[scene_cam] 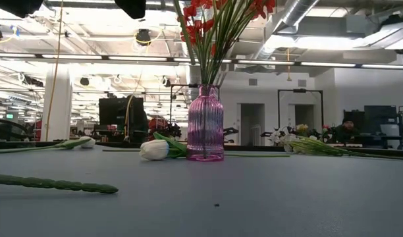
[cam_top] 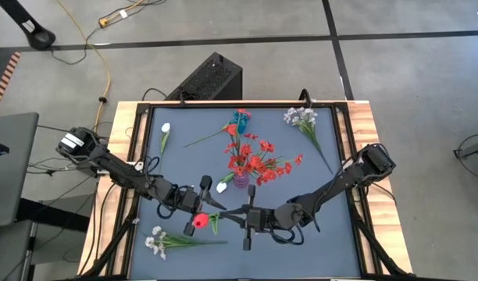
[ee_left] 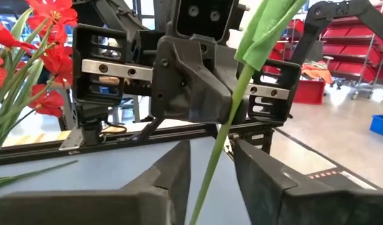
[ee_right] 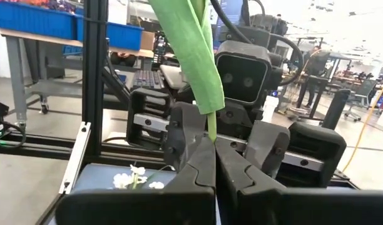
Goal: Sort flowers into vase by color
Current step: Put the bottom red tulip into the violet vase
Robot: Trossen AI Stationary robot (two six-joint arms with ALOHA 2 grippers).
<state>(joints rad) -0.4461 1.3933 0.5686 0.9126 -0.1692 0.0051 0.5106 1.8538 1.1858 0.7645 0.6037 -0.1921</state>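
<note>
Red tulip on a long thin green stem [cam_top: 200, 221] is suspended between the two pincers, on the near side of the ribbed pink glass vase [scene_cam: 205, 123], toward the table's front edge. In the high view the red head sits just beside the left pincer [cam_top: 210, 204], and the stem runs from there toward the right pincer [cam_top: 247, 222], which faces the left one at close range. Right pincer [ee_right: 214, 164]: fingers closed down on the green stem, pads meeting around it with the stem and a broad green leaf [ee_right: 193, 50] rising straight out of the grip. Left pincer [ee_left: 211, 164]: fingers [ee_left: 173, 172] part-way open with a narrow gap; the same stem passes up through that gap, and I cannot tell whether either pad touches it. The vase stands on the dark blue table [cam_top: 333, 242] near its centre and already holds a bunch of red blossom sprays [cam_top: 255, 160]. One white tulip [scene_cam: 155, 149] lies on the table touching or just beside the foot of the vase, on the left arm's side. Another white tulip [cam_top: 165, 133] lies well to the vase's far left. A whitish small-blossom spray [cam_top: 303, 121] lies at the vase's far right, and a second whitish spray [cam_top: 161, 241] lies near the front-left, beyond the left pincer.
</note>
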